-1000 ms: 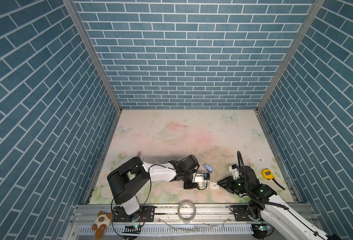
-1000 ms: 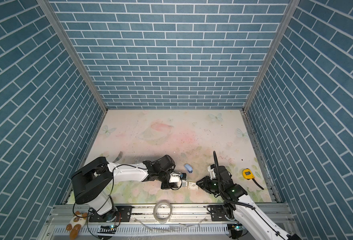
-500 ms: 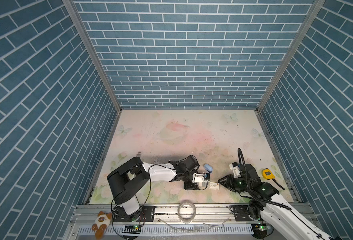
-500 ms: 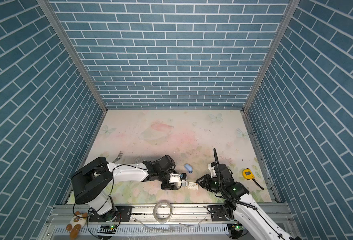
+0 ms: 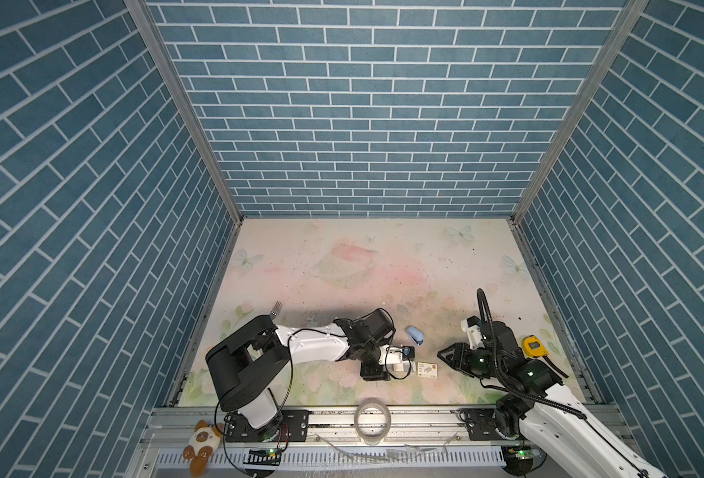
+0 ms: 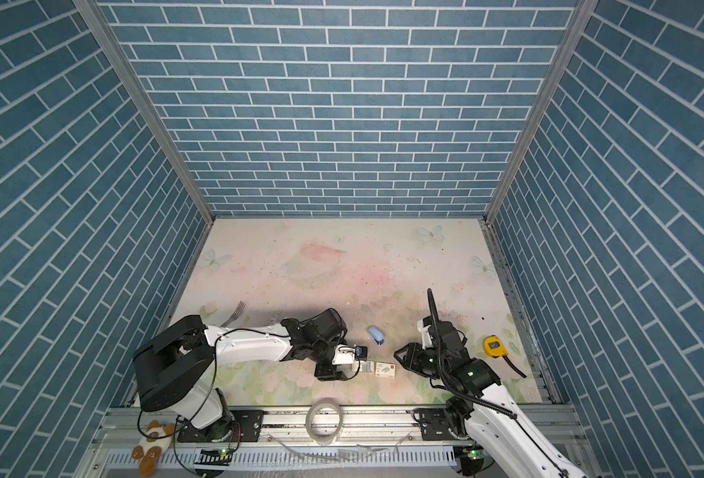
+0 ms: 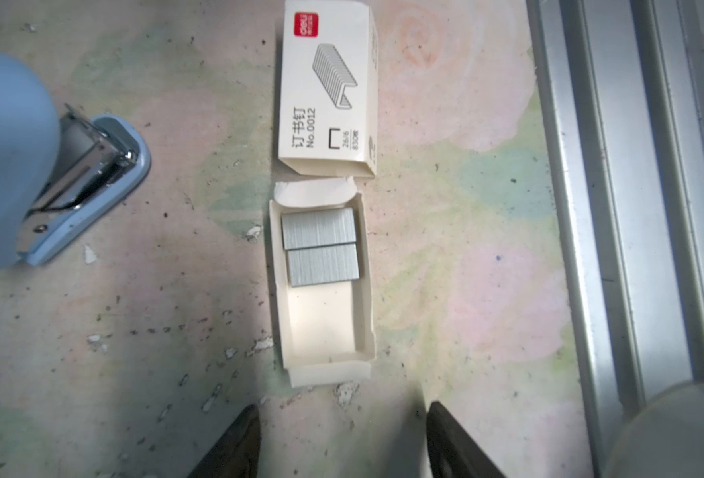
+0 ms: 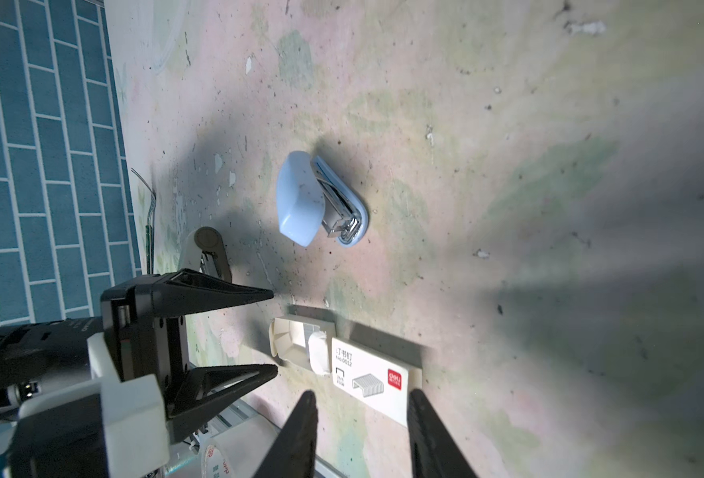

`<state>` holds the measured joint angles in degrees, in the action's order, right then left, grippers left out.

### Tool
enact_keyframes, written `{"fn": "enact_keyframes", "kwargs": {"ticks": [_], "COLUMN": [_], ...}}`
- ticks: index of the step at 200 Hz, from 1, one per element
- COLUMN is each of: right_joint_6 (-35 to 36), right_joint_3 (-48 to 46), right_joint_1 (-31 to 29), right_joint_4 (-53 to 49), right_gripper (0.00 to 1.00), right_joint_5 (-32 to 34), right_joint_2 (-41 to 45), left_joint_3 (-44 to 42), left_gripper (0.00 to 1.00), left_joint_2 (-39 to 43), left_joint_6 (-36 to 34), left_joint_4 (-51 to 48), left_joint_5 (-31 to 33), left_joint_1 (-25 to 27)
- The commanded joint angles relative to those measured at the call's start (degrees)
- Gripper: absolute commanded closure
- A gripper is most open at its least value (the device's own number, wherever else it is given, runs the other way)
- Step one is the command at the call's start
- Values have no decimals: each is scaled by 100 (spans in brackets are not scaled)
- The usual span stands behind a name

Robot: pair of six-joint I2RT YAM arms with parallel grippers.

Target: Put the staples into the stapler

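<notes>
Two staple strips (image 7: 319, 231) are being shown side by side at one end of the inner tray (image 7: 321, 327); the rest of the tray is bare. The tray is lying flat on the table (image 7: 466, 248), fully out of the printed sleeve (image 7: 325, 91). The tray and sleeve are being seen end to end, nearly touching, with the sleeve print-side up. In both top views the pair is sitting near the front rail (image 5: 424, 414), between the two arms.

The light-blue stapler (image 8: 300, 202) is resting on the table behind them, apart from both, with its metal magazine showing under the blue top.

The left gripper (image 7: 342, 416) is being held wide apart with nothing gripped. Its tips are just short of the tray's end and not touching.

The right gripper (image 8: 361, 395) is being held partly apart with nothing clamped. The sleeve's end is being seen between its fingers (image 8: 300, 426) in the right wrist view; contact cannot be told from there. In a top view a small gap is showing.

A tape roll (image 5: 372, 422) is sitting on the rail.
</notes>
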<state>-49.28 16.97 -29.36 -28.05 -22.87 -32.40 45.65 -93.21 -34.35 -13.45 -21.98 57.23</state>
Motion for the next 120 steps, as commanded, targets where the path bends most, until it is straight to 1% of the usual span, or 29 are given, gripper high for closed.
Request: {"fn": "enact_keyframes", "kwargs": {"ticks": [1, 30, 61, 73, 86, 99, 120], "right_joint_6": [369, 501, 594, 573, 525, 524, 558], "right_joint_3": [286, 512, 662, 644, 642, 647, 676], "right_joint_1": [70, 148, 277, 366, 508, 665, 834], "right_joint_4": [-157, -281, -367, -389, -467, -470, -370], "right_gripper": [61, 59, 58, 57, 56, 55, 54], "right_joint_5": [243, 260, 391, 522, 634, 550, 261], "right_joint_2": [-108, -312, -320, -294, -298, -308, -297], "left_joint_3": [251, 550, 946, 1207, 1524, 1861, 2197], "left_gripper": [34, 31, 30, 28, 23, 21, 21], "left_joint_2": [225, 415, 515, 492, 434, 334, 159], "left_joint_6": [-220, -213, -204, -260, -372, -503, -672], "left_joint_4": [-514, -906, -1338, -1533, -1741, -1889, -1843], "left_joint_5": [85, -19, -88, -91, -59, 46, -28], "left_joint_1": [-53, -94, -102, -111, -124, -138, -346]}}
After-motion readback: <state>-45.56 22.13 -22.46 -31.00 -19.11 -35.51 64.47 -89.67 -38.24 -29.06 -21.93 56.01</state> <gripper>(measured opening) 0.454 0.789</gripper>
